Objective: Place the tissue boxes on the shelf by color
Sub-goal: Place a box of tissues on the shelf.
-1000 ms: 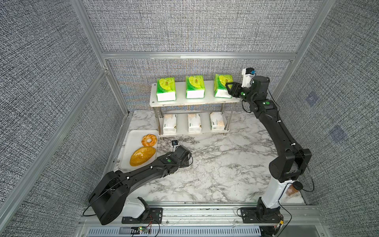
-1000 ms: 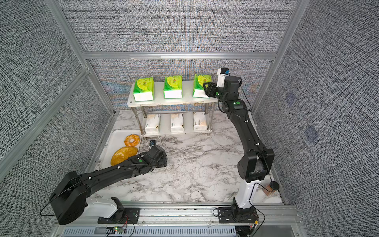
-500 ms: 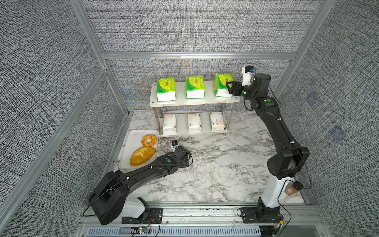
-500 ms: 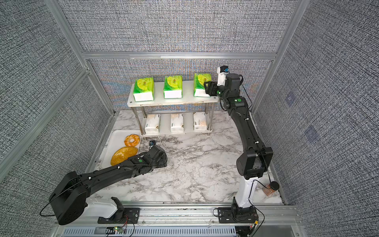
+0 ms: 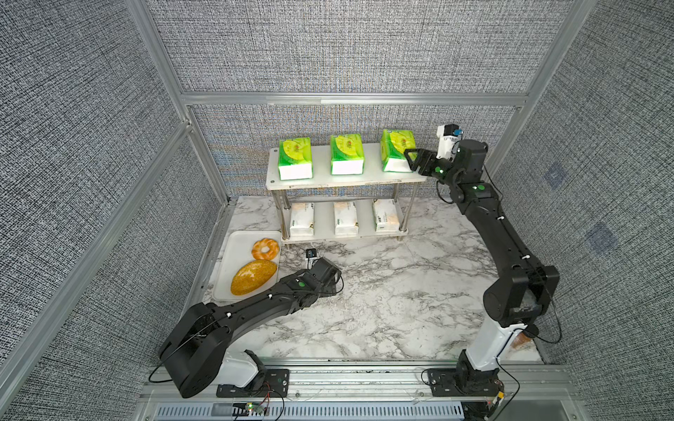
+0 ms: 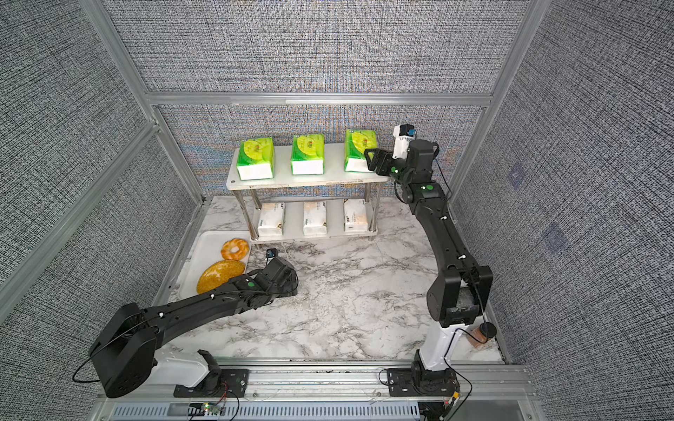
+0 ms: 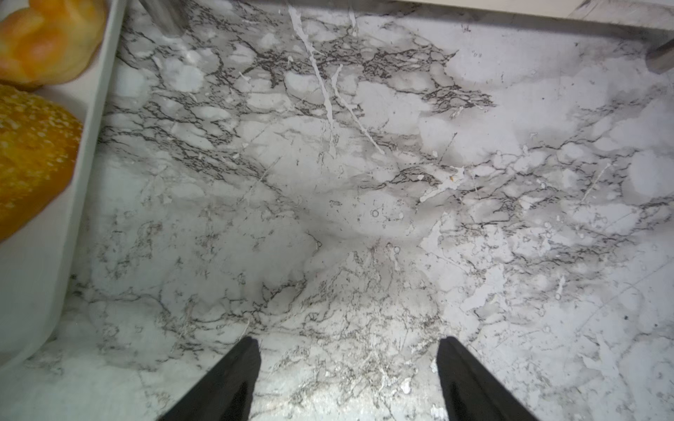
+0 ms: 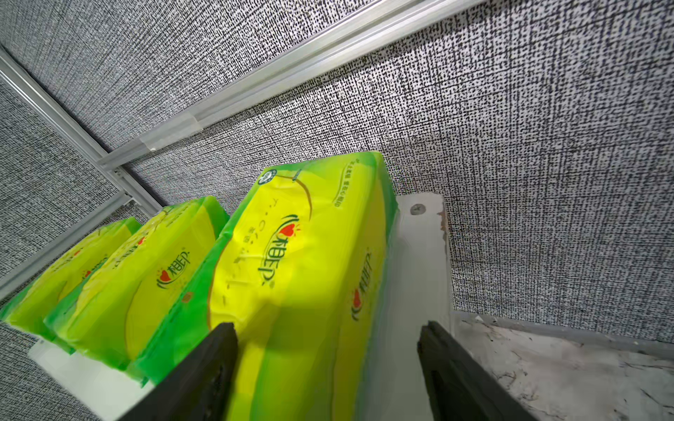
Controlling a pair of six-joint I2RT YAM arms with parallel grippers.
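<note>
Three green tissue boxes (image 5: 295, 158) (image 5: 346, 153) (image 5: 395, 149) stand in a row on the top board of the shelf (image 5: 368, 178). Three white-cream tissue boxes (image 5: 302, 218) (image 5: 345, 217) (image 5: 386, 215) lie on its lower board. My right gripper (image 5: 412, 160) is at the right green box (image 8: 302, 262), open, with its jaws astride the box's near end. One finger (image 8: 204, 368) is at the box's side; the other finger (image 8: 452, 368) stands clear of it, with bare board between. My left gripper (image 7: 348, 340) hangs open low over the marble table, nothing between its fingers.
A white tray (image 5: 233, 251) left of the shelf holds an orange bread loaf (image 5: 254, 277) and a bread ring (image 5: 265, 248). A shelf leg (image 7: 164, 14) stands just ahead of my left gripper. A small brown bottle (image 5: 521, 339) sits by the right arm's base. Grey walls close in.
My right gripper's jaws have spread apart off the right green box, which stays on the top board, and the wrist has drawn back slightly. The left arm has not moved.
</note>
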